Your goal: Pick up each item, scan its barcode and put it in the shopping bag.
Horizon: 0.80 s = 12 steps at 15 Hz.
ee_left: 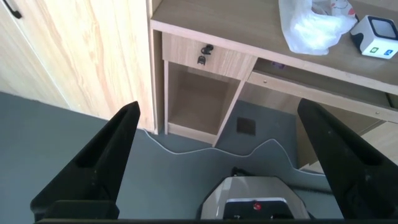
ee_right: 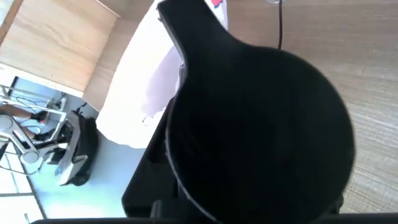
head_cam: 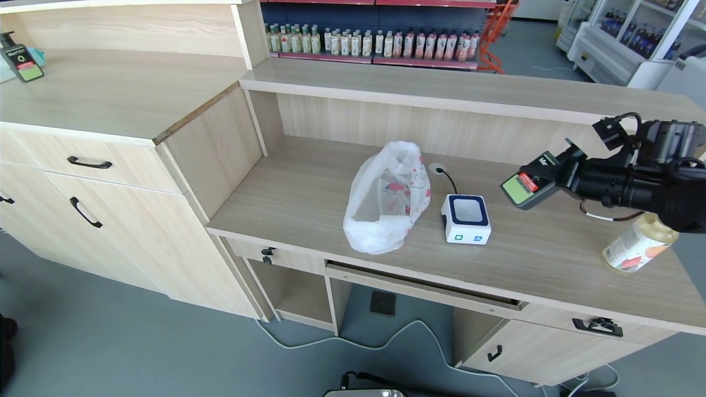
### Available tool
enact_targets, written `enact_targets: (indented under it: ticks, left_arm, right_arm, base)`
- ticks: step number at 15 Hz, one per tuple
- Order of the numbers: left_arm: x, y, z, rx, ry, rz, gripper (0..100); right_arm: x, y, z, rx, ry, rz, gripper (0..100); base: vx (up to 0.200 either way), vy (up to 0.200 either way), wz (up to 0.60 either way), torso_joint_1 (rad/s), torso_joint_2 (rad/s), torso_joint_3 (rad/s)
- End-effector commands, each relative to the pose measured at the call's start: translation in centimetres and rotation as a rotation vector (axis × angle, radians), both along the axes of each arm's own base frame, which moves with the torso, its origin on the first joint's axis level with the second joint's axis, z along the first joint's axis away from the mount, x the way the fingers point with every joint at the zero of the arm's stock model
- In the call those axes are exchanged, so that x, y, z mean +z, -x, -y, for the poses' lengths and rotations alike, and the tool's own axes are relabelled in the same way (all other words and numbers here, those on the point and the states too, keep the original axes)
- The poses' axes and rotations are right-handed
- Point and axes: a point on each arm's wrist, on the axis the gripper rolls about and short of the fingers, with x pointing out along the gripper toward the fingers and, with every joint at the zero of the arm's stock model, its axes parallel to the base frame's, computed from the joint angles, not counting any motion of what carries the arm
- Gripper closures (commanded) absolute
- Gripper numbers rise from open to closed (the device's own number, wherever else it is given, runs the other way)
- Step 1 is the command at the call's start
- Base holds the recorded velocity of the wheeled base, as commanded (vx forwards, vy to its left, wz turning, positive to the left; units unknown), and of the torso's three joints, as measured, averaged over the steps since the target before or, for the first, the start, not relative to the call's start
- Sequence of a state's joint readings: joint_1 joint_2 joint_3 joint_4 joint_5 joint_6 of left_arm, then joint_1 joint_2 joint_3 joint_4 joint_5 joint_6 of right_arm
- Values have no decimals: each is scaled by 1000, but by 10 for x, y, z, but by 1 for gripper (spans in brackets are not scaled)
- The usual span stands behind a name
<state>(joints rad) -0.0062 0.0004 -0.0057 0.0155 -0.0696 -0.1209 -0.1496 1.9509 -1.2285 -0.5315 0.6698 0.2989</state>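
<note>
My right gripper (head_cam: 560,175) is shut on a dark bottle (head_cam: 525,188) with a green and red label, held in the air to the right of the white scanner (head_cam: 466,218). In the right wrist view the dark bottle (ee_right: 261,124) blocks most of the picture, with the white bag (ee_right: 146,93) beyond it. The white plastic shopping bag (head_cam: 386,198) stands open on the counter (head_cam: 309,198), just left of the scanner, with printed packets inside. My left gripper (ee_left: 217,162) hangs open and empty above counter height, in front of the counter's left drawer (ee_left: 205,56).
A pale drink bottle (head_cam: 640,242) sits on the counter's right end under my right arm. Another dark pump bottle (head_cam: 21,58) stands on the higher counter at far left. The scanner's cable (head_cam: 448,177) runs to a hole in the counter. Shelves of drinks (head_cam: 375,43) stand behind.
</note>
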Motion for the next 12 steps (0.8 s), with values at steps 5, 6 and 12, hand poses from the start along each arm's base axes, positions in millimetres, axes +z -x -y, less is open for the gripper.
enact_targets:
  ticks: [5, 6, 12]
  left_arm:
    - [0, 0, 0, 1, 0, 1, 0]
    - [0, 0, 0, 1, 0, 1, 0]
    - [0, 0, 0, -1, 0, 1, 0]
  right_arm:
    - [-28, -18, -26, -19, 126, -10, 100]
    - [-31, -19, -27, -17, 127, -13, 100]
    - [-35, -27, -35, 2, 129, 4, 100]
  base:
    - [0, 0, 0, 0, 0, 0]
    - [0, 0, 0, 0, 0, 0]
    - [0, 0, 0, 0, 0, 0]
